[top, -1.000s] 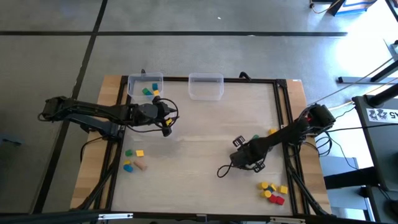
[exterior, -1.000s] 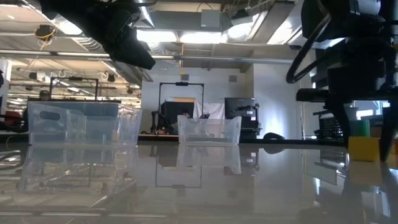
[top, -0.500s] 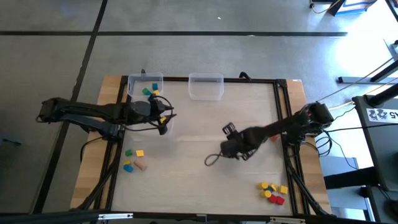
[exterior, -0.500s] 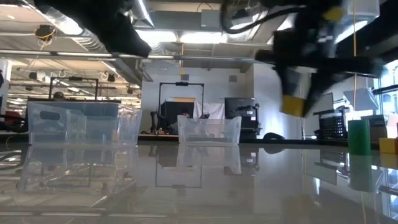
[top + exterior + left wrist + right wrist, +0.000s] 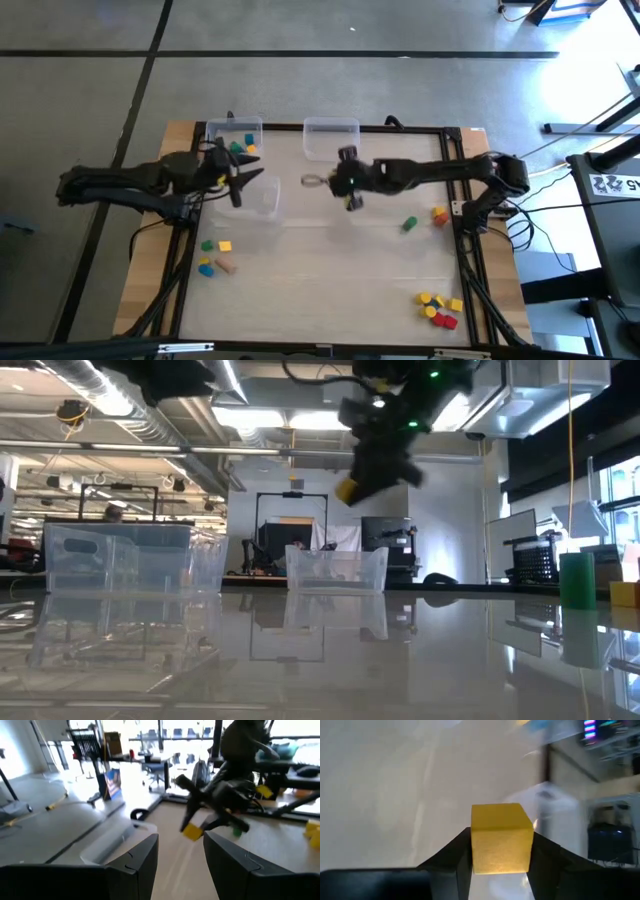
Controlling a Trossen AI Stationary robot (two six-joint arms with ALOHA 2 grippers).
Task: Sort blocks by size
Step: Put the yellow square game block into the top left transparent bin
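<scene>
- High view: we see a pale wooden counter [image 5: 330, 270] framed by dark rails. The right gripper [image 5: 349, 186] hangs over the counter just in front of the middle clear bin [image 5: 331, 139], pinching a yellow block [image 5: 351, 203]. The left gripper [image 5: 243, 181] is over the counter's left side, between two other clear bins, one at the far left corner [image 5: 232, 137] and a nearer one [image 5: 264, 198]; its fingers are spread. Loose blocks lie in clusters: near left [image 5: 214, 257], near right [image 5: 438, 308], and a green cylinder [image 5: 408, 224] with small pieces at the right rail.
- Low view: we see the glossy counter mirroring the transparent, thin-walled bins; the yellow block [image 5: 347, 489] is held high above them.
- Left wrist view: between the left arm's two dark, parted fingers [image 5: 139, 865], we see the right gripper [image 5: 207, 817] farther off carrying the yellow block [image 5: 192, 831].
- Right wrist view: the block [image 5: 501, 844] is a matte, grainy cube with crisp edges, clamped between two dark fingers [image 5: 456, 854].
</scene>
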